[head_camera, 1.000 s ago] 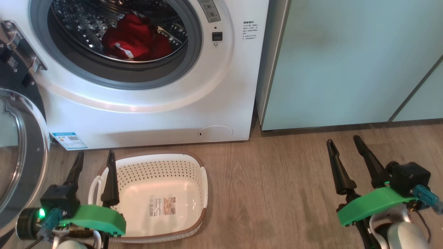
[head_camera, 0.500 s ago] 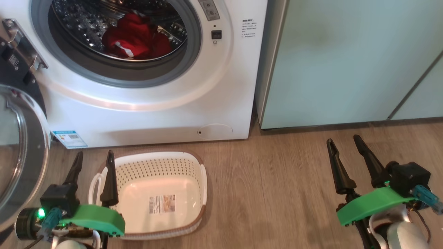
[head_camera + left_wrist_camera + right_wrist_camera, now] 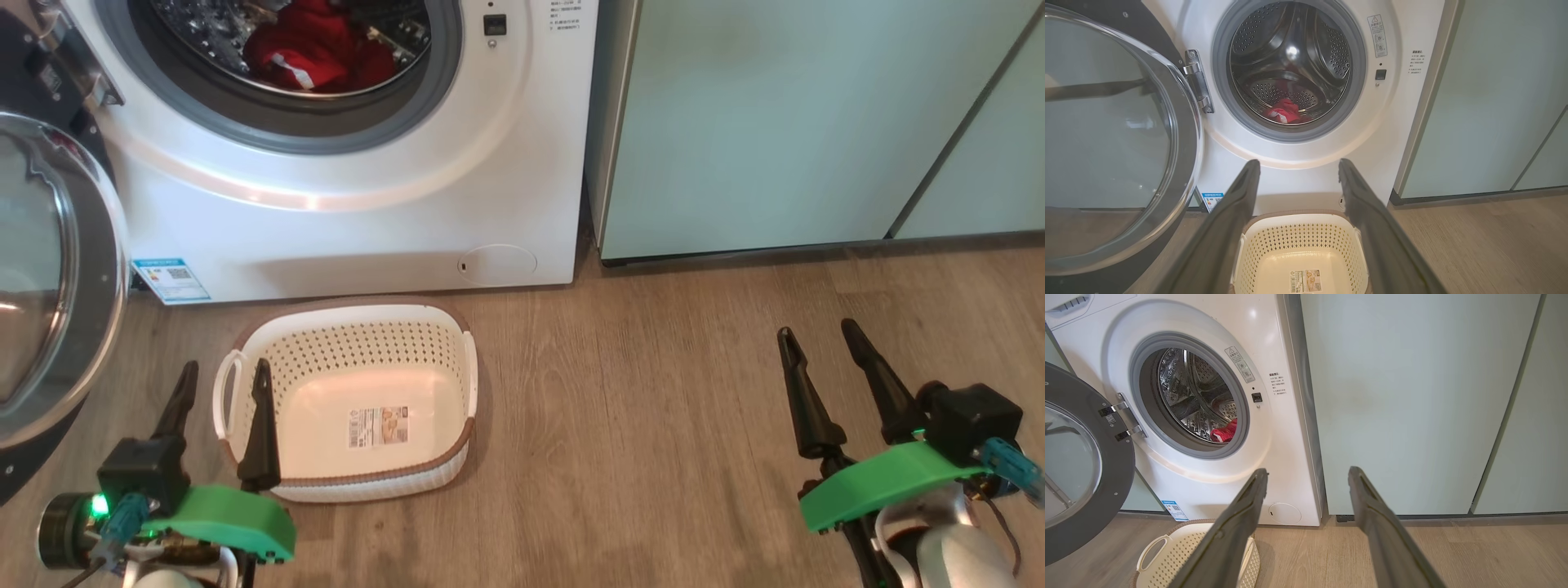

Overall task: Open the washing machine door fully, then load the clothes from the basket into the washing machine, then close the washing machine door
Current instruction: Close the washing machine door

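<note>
**Basket empty, door wide open: only the closing is left**

Nearest to me, both arms hang low over the wooden floor [image 3: 637, 408]. The left gripper [image 3: 226, 367] has its two dark fingers spread as wide as they go, with nothing between them. One tip sits in front of the basket's white side handle in the head view, though I can't tell whether it touches. The right gripper [image 3: 817, 331] is just as wide and just as empty, well off to the other side over bare boards.

The basket [image 3: 359, 359] sits on the floor just in front of the washing machine [image 3: 351, 237], with nothing in it but its label sticker. To the left, the washing machine door [image 3: 49, 269] is swung right out on its hinge [image 3: 1198, 81].

Further in, the clothes [image 3: 314, 57] lie in a red heap at the bottom of the steel drum, so the loading looks finished.

The door strikes me as fairly weighty, and it should swing easily. Its glossy black rim is likely slick, so I'd push flat against the rim at the edge farthest from the hinge, keeping off the bulging glass.

Behind it all stands the pale green cabinet [image 3: 775, 122].
</note>
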`<state>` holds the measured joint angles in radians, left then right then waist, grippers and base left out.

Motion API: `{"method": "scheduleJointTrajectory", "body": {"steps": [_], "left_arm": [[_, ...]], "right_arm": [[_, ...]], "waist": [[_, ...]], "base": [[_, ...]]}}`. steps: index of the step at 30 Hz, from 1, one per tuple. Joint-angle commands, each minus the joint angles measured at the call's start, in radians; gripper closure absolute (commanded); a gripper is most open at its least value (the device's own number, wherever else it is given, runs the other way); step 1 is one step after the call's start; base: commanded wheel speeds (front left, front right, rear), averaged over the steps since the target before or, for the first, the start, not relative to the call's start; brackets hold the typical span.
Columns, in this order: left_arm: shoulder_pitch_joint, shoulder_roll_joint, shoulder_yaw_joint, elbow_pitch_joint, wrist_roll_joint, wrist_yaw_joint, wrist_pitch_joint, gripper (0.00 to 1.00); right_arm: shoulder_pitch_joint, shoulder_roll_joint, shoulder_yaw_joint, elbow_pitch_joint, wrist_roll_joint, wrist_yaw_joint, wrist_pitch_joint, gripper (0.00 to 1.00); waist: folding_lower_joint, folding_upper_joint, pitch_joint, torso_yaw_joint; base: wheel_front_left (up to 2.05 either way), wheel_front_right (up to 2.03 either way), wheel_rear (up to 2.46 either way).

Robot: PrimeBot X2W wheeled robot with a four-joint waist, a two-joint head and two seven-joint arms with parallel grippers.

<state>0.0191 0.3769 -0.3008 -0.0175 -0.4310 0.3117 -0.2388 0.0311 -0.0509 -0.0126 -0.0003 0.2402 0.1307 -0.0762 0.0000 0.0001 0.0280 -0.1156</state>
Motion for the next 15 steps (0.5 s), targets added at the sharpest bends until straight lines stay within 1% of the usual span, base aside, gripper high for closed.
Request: {"method": "scheduleJointTrajectory", "body": {"steps": [1, 15], "left_arm": [[-0.047, 0.027, 0.035, -0.027, -0.002, 0.004, -0.008, 0.00], [-0.038, 0.029, 0.026, -0.024, -0.008, 0.007, -0.007, 0.00]], "right_arm": [[-0.029, -0.001, 0.021, -0.035, -0.005, 0.000, -0.004, 0.00], [-0.021, 0.000, 0.020, -0.031, -0.006, 0.000, -0.001, 0.00]], "waist": [[0.0000, -0.0001, -0.004, 0.000], [0.0000, -0.0001, -0.026, 0.005]], "base": [[-0.56, 0.56, 0.00], [0.00, 0.00, 0.00]]}}
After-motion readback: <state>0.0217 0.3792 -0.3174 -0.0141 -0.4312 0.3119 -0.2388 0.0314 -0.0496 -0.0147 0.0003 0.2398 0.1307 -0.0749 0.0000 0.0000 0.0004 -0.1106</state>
